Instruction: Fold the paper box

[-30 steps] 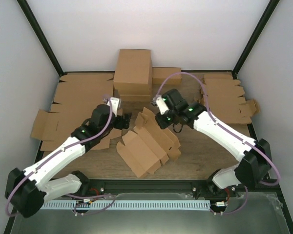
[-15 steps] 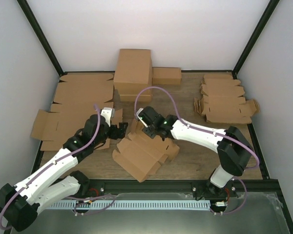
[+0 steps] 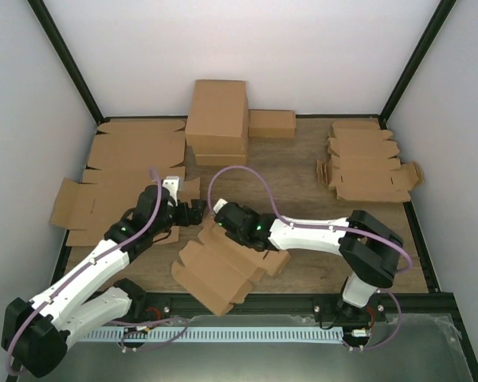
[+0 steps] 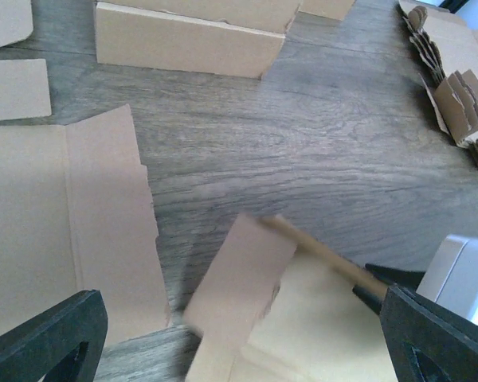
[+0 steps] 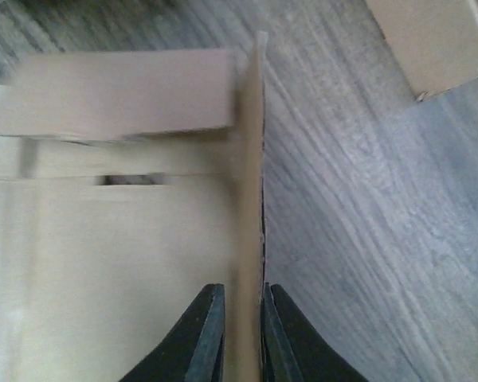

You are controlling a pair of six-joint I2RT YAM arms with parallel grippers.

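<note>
The paper box [image 3: 220, 269] is a brown die-cut blank, partly folded, lying near the table's front centre. My right gripper [image 3: 221, 228] is slightly open around one upright wall of it; in the right wrist view the fingers [image 5: 205, 334] stand loosely either side of that thin cardboard edge [image 5: 251, 199]. My left gripper [image 3: 197, 213] is open and empty, just left of the box's far corner. In the left wrist view its wide-spread fingers [image 4: 44, 342] frame a blurred box flap [image 4: 239, 278] without touching it.
A large brown carton [image 3: 217, 119] and a smaller closed box [image 3: 272, 123] stand at the back. Wide flat cardboard sheets [image 3: 127, 159] cover the left side. A stack of flat blanks [image 3: 366, 163] lies at the right.
My right arm has swung left and toward the front, dragging the blank to the near left. My left gripper has shifted slightly toward the front.
</note>
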